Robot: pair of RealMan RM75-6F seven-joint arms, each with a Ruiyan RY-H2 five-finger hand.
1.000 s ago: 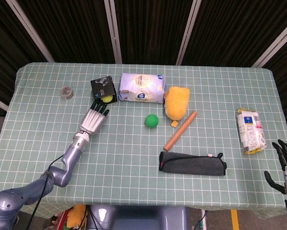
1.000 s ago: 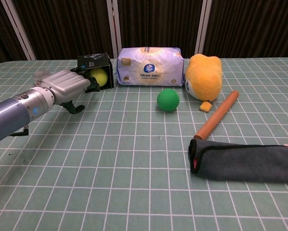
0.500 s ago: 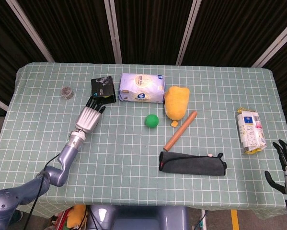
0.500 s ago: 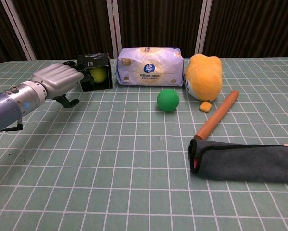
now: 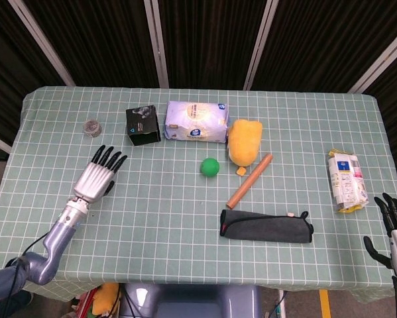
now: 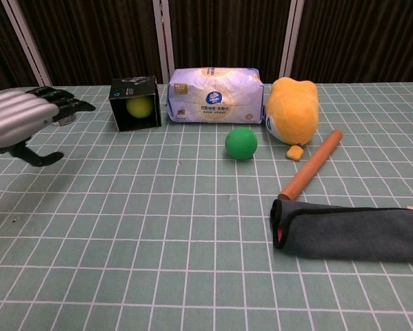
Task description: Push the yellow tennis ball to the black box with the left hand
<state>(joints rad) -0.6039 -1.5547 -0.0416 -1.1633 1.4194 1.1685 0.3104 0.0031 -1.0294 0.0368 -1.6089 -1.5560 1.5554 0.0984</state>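
Observation:
The yellow tennis ball (image 6: 138, 108) rests inside the black box (image 6: 134, 103), which stands at the back left of the table (image 5: 142, 124). The head view hides the ball inside the box. My left hand (image 5: 97, 177) (image 6: 18, 121) hovers well to the left of and nearer than the box, fingers spread, holding nothing. My right hand (image 5: 396, 232) hangs open at the table's near right corner, away from everything.
A tissue pack (image 5: 197, 122) stands right of the box. Further right are a yellow plush toy (image 5: 244, 141), a green ball (image 5: 210, 167), a wooden rod (image 5: 249, 180) and a dark pouch (image 5: 266, 226). A small grey roll (image 5: 91, 127) lies at far left, a snack packet (image 5: 346, 181) at right.
My left hand has pulled back from the black box toward the near left. The tennis ball has gone into the box. The right hand has not moved.

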